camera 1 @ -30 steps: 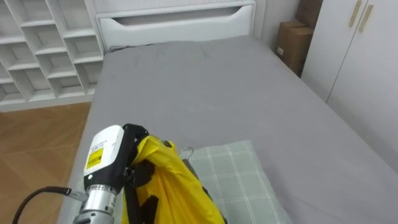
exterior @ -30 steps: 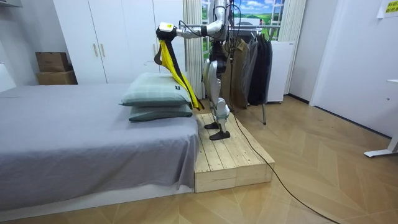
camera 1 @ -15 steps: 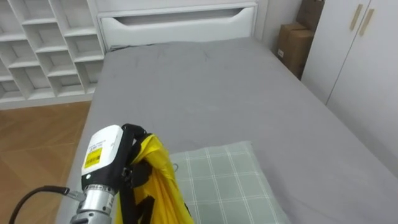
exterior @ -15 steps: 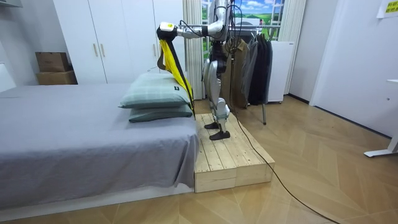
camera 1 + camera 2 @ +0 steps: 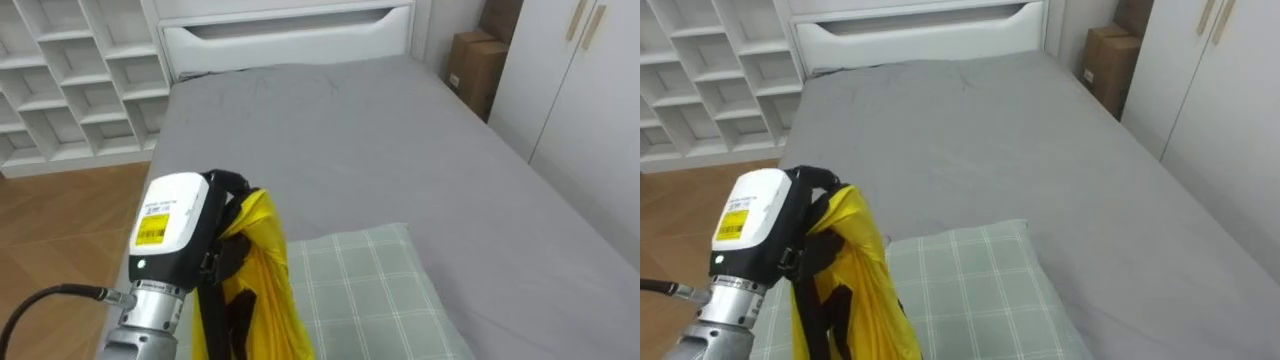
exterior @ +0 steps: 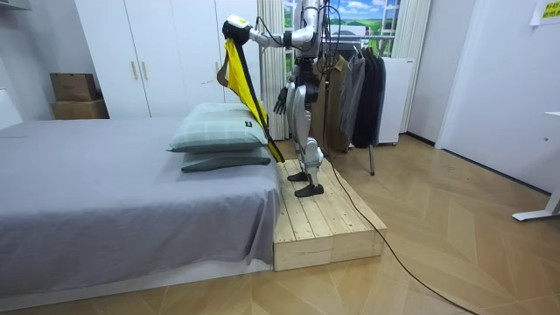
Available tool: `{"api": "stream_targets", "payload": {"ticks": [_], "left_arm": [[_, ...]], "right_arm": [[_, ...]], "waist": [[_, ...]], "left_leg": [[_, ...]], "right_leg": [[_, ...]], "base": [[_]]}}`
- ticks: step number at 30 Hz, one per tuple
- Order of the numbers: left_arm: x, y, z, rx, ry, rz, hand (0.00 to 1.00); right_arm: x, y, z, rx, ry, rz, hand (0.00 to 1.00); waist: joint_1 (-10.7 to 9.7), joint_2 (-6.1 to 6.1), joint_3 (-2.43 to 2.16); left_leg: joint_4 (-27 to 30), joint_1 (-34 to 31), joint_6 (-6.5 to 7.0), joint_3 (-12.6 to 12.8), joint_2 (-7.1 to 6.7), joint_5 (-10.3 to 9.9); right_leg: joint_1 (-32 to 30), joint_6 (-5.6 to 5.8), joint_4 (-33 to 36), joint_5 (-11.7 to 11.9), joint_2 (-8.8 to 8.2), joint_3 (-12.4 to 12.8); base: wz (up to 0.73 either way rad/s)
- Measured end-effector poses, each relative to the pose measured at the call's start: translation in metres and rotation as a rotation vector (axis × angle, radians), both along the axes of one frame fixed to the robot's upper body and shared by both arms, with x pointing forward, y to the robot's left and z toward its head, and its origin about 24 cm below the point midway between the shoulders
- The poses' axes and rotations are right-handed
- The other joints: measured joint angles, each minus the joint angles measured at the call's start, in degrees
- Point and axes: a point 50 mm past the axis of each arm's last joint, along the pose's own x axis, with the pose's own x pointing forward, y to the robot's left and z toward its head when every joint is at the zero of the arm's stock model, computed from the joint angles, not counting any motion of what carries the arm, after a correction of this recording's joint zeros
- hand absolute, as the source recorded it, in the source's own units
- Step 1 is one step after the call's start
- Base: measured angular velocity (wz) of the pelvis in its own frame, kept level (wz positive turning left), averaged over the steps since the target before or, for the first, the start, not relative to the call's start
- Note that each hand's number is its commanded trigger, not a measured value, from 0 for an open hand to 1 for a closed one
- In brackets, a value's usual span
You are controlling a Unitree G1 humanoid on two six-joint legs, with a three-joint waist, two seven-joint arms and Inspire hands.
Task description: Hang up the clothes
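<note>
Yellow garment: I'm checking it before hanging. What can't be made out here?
In eye views, yellow garment's lower half, held by left hand: cut off at the bottom edge.
Its cut, jacket or shirt: hidden by bunched folds.
In room view, right hand's pose: too small.

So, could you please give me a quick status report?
Left hand shut on yellow garment, held high. Right hand low by hip. Pillow close beneath garment.

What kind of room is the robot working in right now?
Most likely a bedroom: a grey-covered bed with stacked pillows, white wardrobe doors and a rack of hung clothes. The left robot hand holds a yellow garment up.
</note>
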Motion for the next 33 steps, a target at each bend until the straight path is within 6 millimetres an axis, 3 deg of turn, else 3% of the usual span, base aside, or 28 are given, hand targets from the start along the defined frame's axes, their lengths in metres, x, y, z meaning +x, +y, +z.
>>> {"api": "stream_targets", "payload": {"ticks": [5, 13, 22, 33], "left_arm": [[0.000, 0.001, 0.004, 0.039, -0.031, -0.024, 1.00], [-0.001, 0.002, 0.025, 0.104, -0.124, -0.054, 1.00], [-0.001, 0.003, 0.025, 0.183, -0.133, -0.038, 1.00], [-0.003, -0.003, 0.032, 0.177, -0.174, -0.048, 1.00]], "right_arm": [[0.037, 0.002, 0.015, -0.010, -0.145, 0.042, 0.00], [0.080, 0.007, 0.047, -0.204, -0.319, 0.299, 0.00], [0.102, 0.012, 0.072, -0.355, -0.444, 0.406, 0.00], [0.118, 0.023, 0.093, -0.357, -0.565, 0.428, 0.00]], "waist": [[0.7, 0.06, -0.05], [2.2, -0.02, -0.17], [2.5, -0.02, -0.58], [3.8, -0.11, -1.02]], "left_leg": [[0.1, 0.0, -0.01, -0.1, -0.01, 0.0], [0.3, -0.4, -0.01, -0.1, -0.04, 0.0], [0.5, -0.2, -0.01, -0.1, -0.04, 0.0], [0.6, 0.0, -0.02, 0.1, -0.01, 0.0]], "right_leg": [[0.1, 0.00, 0.0, 0.0, 0.06, 0.1], [-0.6, 0.00, 0.0, 0.0, -0.12, -0.5], [-0.1, 0.00, 0.1, 0.0, -0.14, -0.6], [-0.1, 0.00, 0.1, 0.0, -0.14, -0.3]], "base": [[0.01], [0.01], [0.01], [-0.01]]}}
